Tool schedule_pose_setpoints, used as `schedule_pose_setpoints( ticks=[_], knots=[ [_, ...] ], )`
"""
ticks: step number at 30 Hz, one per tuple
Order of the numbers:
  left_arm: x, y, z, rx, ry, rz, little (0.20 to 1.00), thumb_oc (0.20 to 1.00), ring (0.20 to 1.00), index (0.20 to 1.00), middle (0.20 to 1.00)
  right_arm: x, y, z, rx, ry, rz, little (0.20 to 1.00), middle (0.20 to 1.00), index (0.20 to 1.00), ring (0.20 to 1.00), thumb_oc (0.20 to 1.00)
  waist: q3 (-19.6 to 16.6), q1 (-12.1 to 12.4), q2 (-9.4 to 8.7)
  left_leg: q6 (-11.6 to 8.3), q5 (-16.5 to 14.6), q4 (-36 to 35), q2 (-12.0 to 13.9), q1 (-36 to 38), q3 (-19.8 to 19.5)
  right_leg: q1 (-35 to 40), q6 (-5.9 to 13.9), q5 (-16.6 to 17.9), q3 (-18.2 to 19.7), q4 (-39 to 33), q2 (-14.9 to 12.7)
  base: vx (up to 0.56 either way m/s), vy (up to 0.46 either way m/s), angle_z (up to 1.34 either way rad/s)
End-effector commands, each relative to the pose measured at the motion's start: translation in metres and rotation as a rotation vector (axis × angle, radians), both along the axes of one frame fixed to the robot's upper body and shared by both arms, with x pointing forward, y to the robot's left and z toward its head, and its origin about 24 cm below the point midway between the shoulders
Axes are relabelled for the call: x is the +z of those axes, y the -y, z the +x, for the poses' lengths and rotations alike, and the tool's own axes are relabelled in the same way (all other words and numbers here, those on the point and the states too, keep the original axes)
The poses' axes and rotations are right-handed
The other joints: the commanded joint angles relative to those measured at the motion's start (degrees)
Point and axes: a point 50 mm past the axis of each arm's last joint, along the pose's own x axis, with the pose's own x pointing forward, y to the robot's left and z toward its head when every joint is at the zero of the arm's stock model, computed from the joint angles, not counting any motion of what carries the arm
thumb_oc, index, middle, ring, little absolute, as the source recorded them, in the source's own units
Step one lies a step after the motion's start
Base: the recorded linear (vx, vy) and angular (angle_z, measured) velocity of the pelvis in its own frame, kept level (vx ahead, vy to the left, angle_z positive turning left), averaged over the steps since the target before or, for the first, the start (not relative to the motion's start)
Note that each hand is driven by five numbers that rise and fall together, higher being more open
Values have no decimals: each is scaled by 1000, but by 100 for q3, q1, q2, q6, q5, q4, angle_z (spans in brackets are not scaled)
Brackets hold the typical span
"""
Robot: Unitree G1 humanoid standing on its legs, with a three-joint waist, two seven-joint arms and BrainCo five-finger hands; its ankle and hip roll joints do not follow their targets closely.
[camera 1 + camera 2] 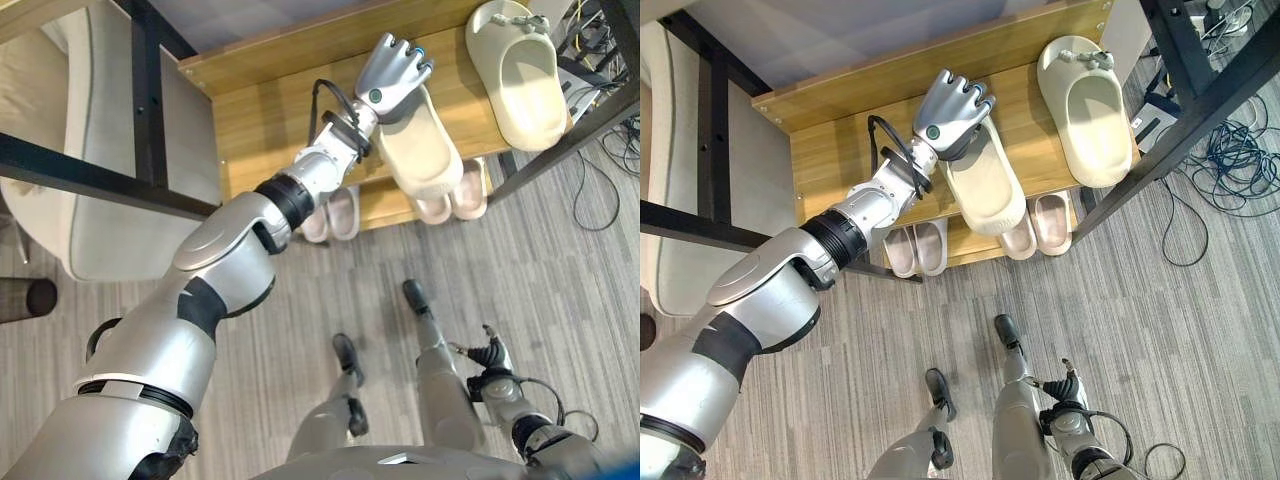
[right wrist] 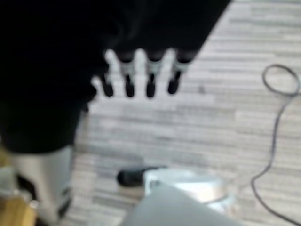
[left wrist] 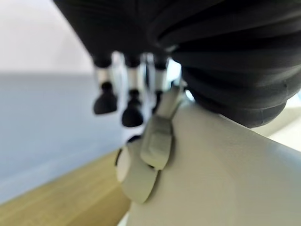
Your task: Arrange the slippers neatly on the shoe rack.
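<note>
On a board of the wooden shoe rack (image 1: pixel 265 110), a cream slipper (image 1: pixel 422 150) lies with its heel past the front edge. My left hand (image 1: pixel 392 68) rests on its toe end. In the left wrist view its fingers (image 3: pixel 106 101) reach straight past the slipper's upper (image 3: pixel 221 174) without clasping it, and the thumb is hidden. A second cream slipper (image 1: pixel 525 80) lies to the right on the same board. My right hand (image 1: pixel 490 352) hangs low over the floor with straight fingers (image 2: pixel 150 87) and holds nothing.
Two pairs of pale pink slippers (image 1: pixel 335 215) (image 1: pixel 455 195) sit on the lower shelf. Black metal bars (image 1: pixel 100 175) (image 1: pixel 560 140) cross on both sides of the rack. A white seat (image 1: pixel 100 130) stands at the left, and cables (image 1: pixel 600 170) trail on the floor at the right.
</note>
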Motion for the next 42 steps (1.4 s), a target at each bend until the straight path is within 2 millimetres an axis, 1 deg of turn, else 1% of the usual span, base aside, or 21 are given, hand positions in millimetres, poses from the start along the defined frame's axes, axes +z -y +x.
schedule_pose_setpoints(
  ticks=[1, 5, 10, 18, 19, 20, 21, 22, 23, 24, 25, 28, 30, 32, 33, 34, 35, 37, 38, 41, 42],
  knots=[
    [61, -15, 3, 67, 152, -106, 200, 200, 200, 200, 200, -4, 6, -10, -12, -32, -19, 1000, 1000, 1000, 1000, 1000, -40, -119, 87, -466, -68, 31, 386, -87, -508, 162, 465, -790, -277, 474, -195, 20, -24, -8],
    [74, -30, 6, 113, 171, -135, 200, 200, 200, 200, 200, -4, 7, -11, -16, -37, -21, 1000, 1000, 1000, 1000, 1000, -17, -175, 93, -487, -34, 31, 433, -110, -446, 57, 463, -781, -231, 498, -137, 19, -33, -12],
    [69, -31, 9, 137, 145, -128, 200, 200, 200, 200, 200, -4, 8, -11, -22, -36, -21, 1000, 1000, 1000, 1000, 1000, -81, -226, 69, -505, -65, 31, 497, -126, -371, -62, 441, -815, -167, 556, -63, 21, -43, -9],
    [72, -32, 10, 165, 145, -124, 203, 203, 203, 203, 203, -5, 6, -12, -29, -34, -17, 1000, 1000, 1000, 1000, 1000, -198, -282, 18, -520, -60, 31, 539, -241, -366, -200, 436, -741, -155, 508, -19, 10, -16, -5],
    [71, -28, 10, 165, 142, -117, 501, 501, 501, 501, 501, -6, 6, -14, -21, -39, -18, 1000, 1000, 1000, 1000, 1000, -222, -300, -8, -523, -63, 31, 550, -254, -373, -204, 437, -742, -169, 513, -14, -4, -2, -5],
    [70, -24, 9, 159, 139, -118, 558, 558, 558, 558, 558, -7, 5, -15, -21, -44, -14, 1000, 1000, 1000, 1000, 1000, -233, -324, -41, -526, -59, 31, 557, -266, -394, -193, 439, -731, -191, 489, -6, 0, 0, 0],
    [66, -26, 11, 173, 131, -112, 608, 608, 608, 608, 608, -7, 6, -15, -24, -48, -13, 1000, 1000, 1000, 1000, 1000, -250, -332, -61, -527, -66, 31, 556, -271, -389, -202, 443, -722, -194, 477, -2, 0, 0, 0],
    [66, -24, 11, 169, 131, -110, 802, 802, 802, 802, 802, -7, 7, -16, -28, -54, -12, 1000, 1000, 1000, 1000, 1000, -277, -337, -86, -530, -67, 31, 561, -276, -375, -224, 441, -707, -196, 477, -2, 0, 0, 0],
    [68, -23, 10, 169, 134, -117, 862, 862, 862, 862, 862, -8, 6, -17, -30, -56, -5, 1000, 1000, 1000, 1000, 1000, -318, -362, -120, -532, -82, 31, 576, -274, -368, -245, 435, -704, -175, 484, 7, 0, 0, 0],
    [68, -23, 10, 169, 134, -117, 900, 900, 900, 900, 900, -8, 6, -17, -30, -56, -5, 1000, 1000, 1000, 1000, 1000, -320, -361, -120, -532, -82, 31, 576, -275, -367, -247, 435, -704, -173, 485, 7, 0, 0, 0],
    [67, -20, 10, 164, 130, -118, 1000, 1000, 1000, 1000, 1000, -10, 4, -19, -11, -66, -12, 1000, 1000, 1000, 1000, 1000, -378, -365, -140, -528, -91, 31, 587, -277, -357, -257, 428, -705, -171, 491, 10, 0, 0, 0],
    [62, -18, 10, 162, 110, -119, 1000, 1000, 1000, 1000, 1000, -9, 4, -19, -3, -69, -21, 1000, 1000, 1000, 1000, 1000, -403, -346, -130, -520, -102, 31, 583, -273, -344, -276, 423, -712, -173, 513, 19, 0, 0, 0],
    [62, -24, 12, 172, 90, -170, 1000, 1000, 1000, 1000, 1000, -10, 3, -19, -2, -70, -21, 1000, 1000, 1000, 1000, 1000, -406, -317, -126, -520, -87, 31, 570, -291, -356, -275, 424, -699, -184, 500, 11, -16, 2, -1],
    [68, -36, 14, 153, 41, -337, 1000, 1000, 1000, 1000, 1000, -12, 1, -24, -4, -86, -12, 1000, 1000, 1000, 1000, 1000, -409, -282, -113, -521, -53, 31, 562, -287, -392, -236, 414, -713, -221, 505, -2, -44, 3, 0],
    [68, -55, 17, 172, 21, -342, 1000, 1000, 1000, 1000, 1000, -13, 9, -29, -35, -110, -15, 1000, 1000, 1000, 1000, 1000, -410, -169, -75, -516, -35, 31, 532, -222, -451, -96, 429, -738, -298, 500, -32, -35, 6, 2],
    [68, -55, 17, 172, 21, -342, 1000, 1000, 1000, 1000, 1000, -13, 9, -29, -35, -110, -15, 1000, 1000, 1000, 1000, 1000, -407, -171, -75, -516, -36, 31, 532, -219, -452, -92, 429, -738, -299, 499, -33, -22, 16, 5],
    [63, -54, 18, 183, 18, -276, 1000, 1000, 1000, 1000, 1000, -13, 10, -28, -38, -114, -8, 1000, 1000, 1000, 1000, 1000, -410, -98, -65, -510, -44, 31, 514, -137, -480, 25, 443, -765, -348, 496, -57, -12, -5, 14],
    [60, -61, 19, 203, 16, -236, 1000, 1000, 1000, 1000, 1000, -15, 10, -33, -40, -131, 3, 1000, 1000, 1000, 1000, 1000, -434, -43, -82, -513, -21, 31, 492, -84, -511, 141, 449, -766, -410, 482, -90, -10, -17, 30],
    [45, -71, 22, 220, -40, -226, 1000, 1000, 1000, 1000, 1000, -15, 16, -34, -77, -138, 11, 1000, 1000, 1000, 1000, 1000, -473, 70, -104, -495, -43, 31, 462, 59, -541, 299, 445, -850, -472, 547, -118, 10, -17, 30],
    [27, -78, 22, 181, -131, -326, 1000, 1000, 1000, 1000, 1000, -15, 16, -33, -100, -143, 21, 1000, 1000, 1000, 1000, 1000, -493, 144, -123, -489, -50, 31, 428, 171, -612, 438, 438, -915, -536, 617, -165, 4, -5, 22],
    [25, -80, 22, 167, -147, -352, 1000, 1000, 1000, 1000, 1000, -15, 17, -34, -102, -147, 20, 1000, 1000, 1000, 1000, 1000, -495, 159, -123, -489, -57, 31, 418, 183, -619, 458, 439, -925, -550, 627, -178, -25, 13, 25]
  ],
)
